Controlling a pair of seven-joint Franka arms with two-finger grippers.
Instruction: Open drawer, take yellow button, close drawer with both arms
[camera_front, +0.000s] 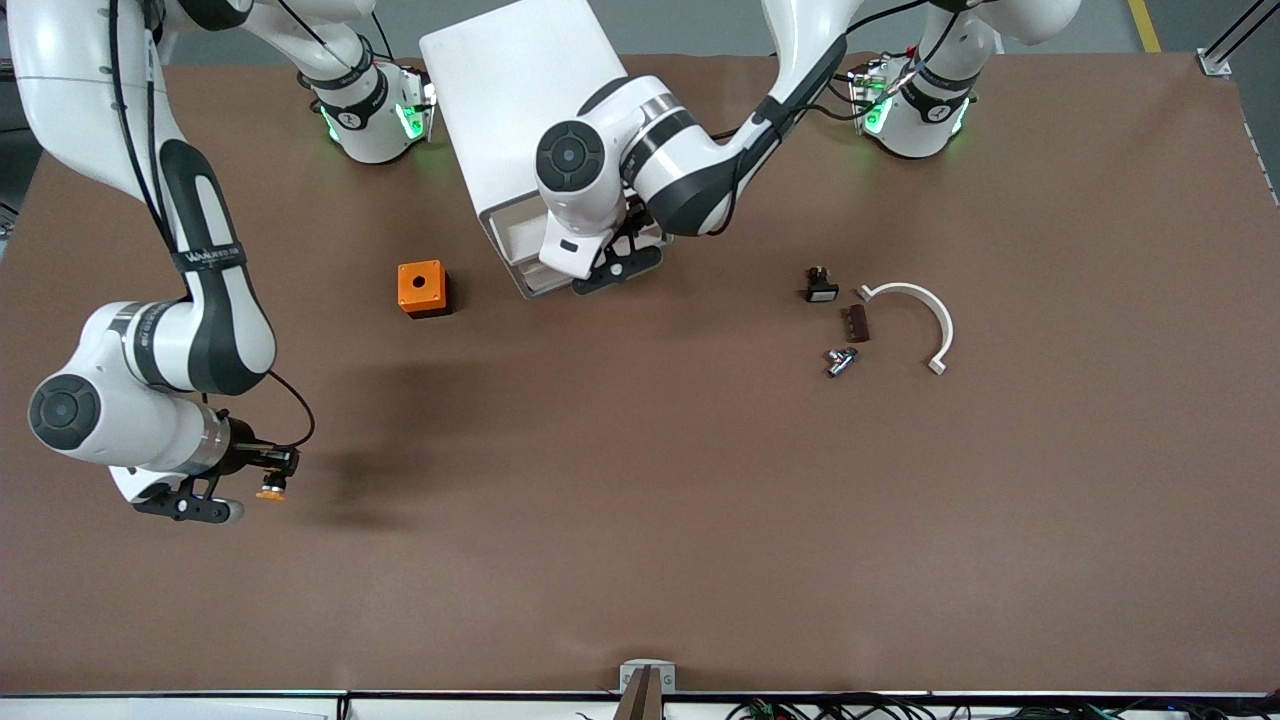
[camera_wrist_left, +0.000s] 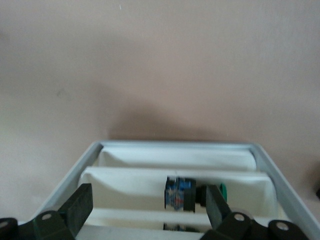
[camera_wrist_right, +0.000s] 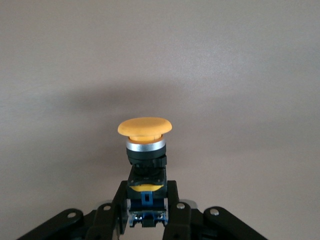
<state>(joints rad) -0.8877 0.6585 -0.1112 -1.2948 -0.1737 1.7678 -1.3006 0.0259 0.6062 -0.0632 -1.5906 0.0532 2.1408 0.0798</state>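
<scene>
Button (camera_wrist_right: 144, 150) was held clamped in right gripper (camera_front: 268, 478) above table; left gripper (camera_wrist_left: 145, 210), fingers apart, was poised at open drawer (camera_wrist_left: 175, 172). Off-centre push risked jamming.

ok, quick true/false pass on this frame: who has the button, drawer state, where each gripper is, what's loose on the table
1. The right gripper is shut on the orange-capped button. True.
2. The top drawer is pushed fully shut. False: it stands open, and another button part with a blue piece lies inside it.
3. The left gripper is open at the open drawer. True.
4. The orange cube with a hole is in the left gripper. False: it sits on the table, beside the cabinet, toward the right arm's end.
5. The right gripper holds the button over the drawer. False: it holds it over bare table, toward the right arm's end.
</scene>
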